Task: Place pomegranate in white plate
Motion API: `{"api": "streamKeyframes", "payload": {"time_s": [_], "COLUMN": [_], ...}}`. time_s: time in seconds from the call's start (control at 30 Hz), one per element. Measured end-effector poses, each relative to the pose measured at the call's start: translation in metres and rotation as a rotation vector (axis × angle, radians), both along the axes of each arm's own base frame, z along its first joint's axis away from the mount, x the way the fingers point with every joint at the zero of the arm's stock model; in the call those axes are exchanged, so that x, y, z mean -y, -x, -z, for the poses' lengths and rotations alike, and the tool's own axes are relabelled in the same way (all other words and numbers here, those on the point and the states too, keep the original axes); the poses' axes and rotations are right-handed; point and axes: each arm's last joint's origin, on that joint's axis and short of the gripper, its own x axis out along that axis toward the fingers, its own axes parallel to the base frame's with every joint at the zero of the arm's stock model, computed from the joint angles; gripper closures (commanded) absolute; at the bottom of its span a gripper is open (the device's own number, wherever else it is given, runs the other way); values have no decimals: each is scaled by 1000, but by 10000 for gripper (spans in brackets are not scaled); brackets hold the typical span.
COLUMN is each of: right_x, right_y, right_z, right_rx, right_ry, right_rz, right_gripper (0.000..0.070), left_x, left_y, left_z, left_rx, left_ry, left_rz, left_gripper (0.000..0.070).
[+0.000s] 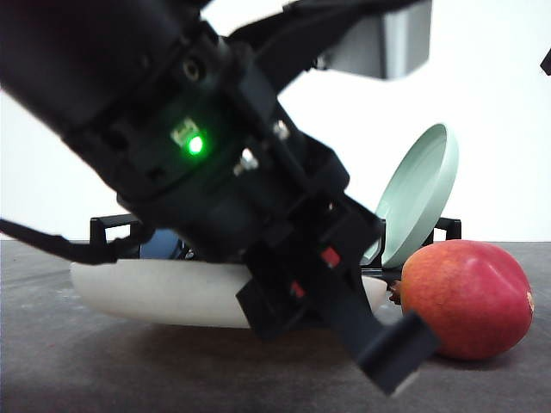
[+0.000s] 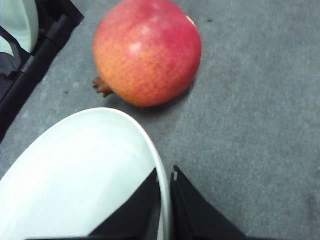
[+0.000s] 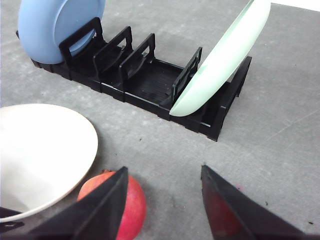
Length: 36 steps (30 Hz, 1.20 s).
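Note:
The pomegranate (image 1: pixel 469 297), red with an orange blush, lies on the grey table just right of the white plate (image 1: pixel 155 288). In the left wrist view the pomegranate (image 2: pixel 147 52) is a short way beyond the white plate's (image 2: pixel 75 170) rim. My left gripper (image 2: pixel 166 197) is shut on that rim, one finger on each side. Its front finger (image 1: pixel 396 351) ends close beside the fruit. My right gripper (image 3: pixel 165 210) hangs open above the table, and the pomegranate (image 3: pixel 131 207) peeks out from behind one finger, next to the white plate (image 3: pixel 45 150).
A black dish rack (image 3: pixel 150 82) stands behind the plate and fruit. It holds a blue plate (image 3: pixel 55 25) at one end and a leaning pale green plate (image 3: pixel 225 57) at the other. My left arm (image 1: pixel 172 129) blocks much of the front view.

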Motion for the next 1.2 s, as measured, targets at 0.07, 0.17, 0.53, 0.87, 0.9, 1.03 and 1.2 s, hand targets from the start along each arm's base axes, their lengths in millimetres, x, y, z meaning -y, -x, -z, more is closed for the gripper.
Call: {"api": "streamKeyframes", "payload": {"time_s": [0.07, 0.17, 0.53, 0.87, 0.9, 1.03, 1.2], "right_x": [0, 0, 0, 0, 0, 0, 0], "right_y": [0, 0, 0, 0, 0, 0, 0], "right_z": [0, 0, 0, 0, 0, 0, 0], "right_rx": [-2, -2, -3, -3, -2, -3, -2], "right_ry": [0, 1, 1, 1, 1, 1, 1], "right_rz": [0, 0, 0, 0, 0, 0, 0], "right_gripper": [404, 404, 404, 404, 404, 404, 404], "left_x": [0, 0, 0, -14, -18, -38, -75], "left_y": [0, 0, 0, -6, -8, -18, -34], "left_z": [1, 2, 2, -9, -16, -39, -65], "left_rx": [0, -2, -32, -170, -202, -317, -442], "left_ry": [-1, -5, 19, 82, 110, 198, 294], "left_rz": [0, -1, -31, -130, -137, -161, -217], "left_gripper": [689, 682, 473, 375, 375, 375, 376]}}
